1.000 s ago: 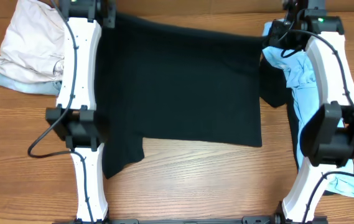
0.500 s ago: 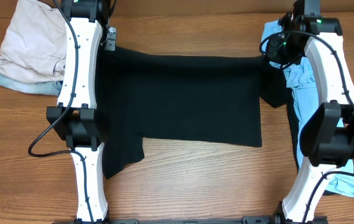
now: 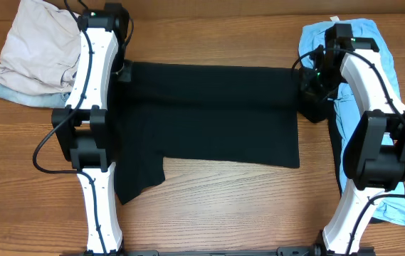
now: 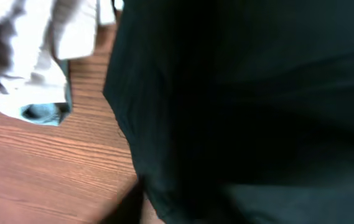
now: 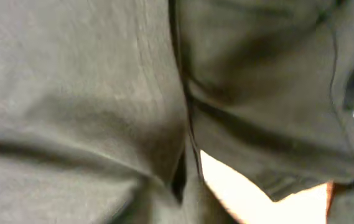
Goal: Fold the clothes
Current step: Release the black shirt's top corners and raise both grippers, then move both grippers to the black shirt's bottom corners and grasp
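Pulled back from the far side, the left end effector (image 3: 121, 70) and right end effector (image 3: 309, 80) now sit at the far corners of the black garment (image 3: 209, 114). It spreads flat between them on the counter (image 3: 223, 206). Whether either is clenched or released cannot be told.

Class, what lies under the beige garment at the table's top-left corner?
A pale blue garment peeks out beneath the beige garment; most of it is covered.
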Robot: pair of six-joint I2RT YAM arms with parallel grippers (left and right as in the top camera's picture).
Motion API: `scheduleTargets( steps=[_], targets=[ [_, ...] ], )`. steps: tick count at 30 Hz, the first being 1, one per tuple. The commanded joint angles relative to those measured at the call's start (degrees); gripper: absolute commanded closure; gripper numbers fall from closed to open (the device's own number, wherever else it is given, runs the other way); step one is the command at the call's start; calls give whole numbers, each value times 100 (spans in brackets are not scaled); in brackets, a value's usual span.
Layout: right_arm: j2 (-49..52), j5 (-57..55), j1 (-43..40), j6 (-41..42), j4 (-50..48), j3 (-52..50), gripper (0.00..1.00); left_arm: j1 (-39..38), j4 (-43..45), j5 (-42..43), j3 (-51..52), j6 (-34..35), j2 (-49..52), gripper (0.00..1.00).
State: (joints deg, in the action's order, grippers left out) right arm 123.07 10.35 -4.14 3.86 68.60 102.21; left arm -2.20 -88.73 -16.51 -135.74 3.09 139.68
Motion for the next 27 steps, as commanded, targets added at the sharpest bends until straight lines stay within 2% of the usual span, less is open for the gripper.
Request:
scheduleTargets(
  steps=[1,6,11,15,17,22,27],
  targets=[
    [-127,205,-37,-289,96,-26,37,35,50,-15,103,37,-122,32],
    [-225,376,-37,-284,271,118,30,31,-79,11,-260,33,-160,21],
    [-839,413,-37,-282,678,667,23,37,-811,52,-1742,216,-197,15],
    [-1818,339,-37,-238,1008,811,19,35,-809,1067,-2221,282,-927,13],
    [-2295,249,-37,-168,1182,811,18,35,-809,1255,-2225,511,-1434,12],
    [-3316,81,-20,122,1797,800,19,24,-809,1491,-1921,588,-2479,13],
    [-4089,-669,227,699,2144,402,20,24,-809,1506,-407,1071,-3569,13]
  ],
)
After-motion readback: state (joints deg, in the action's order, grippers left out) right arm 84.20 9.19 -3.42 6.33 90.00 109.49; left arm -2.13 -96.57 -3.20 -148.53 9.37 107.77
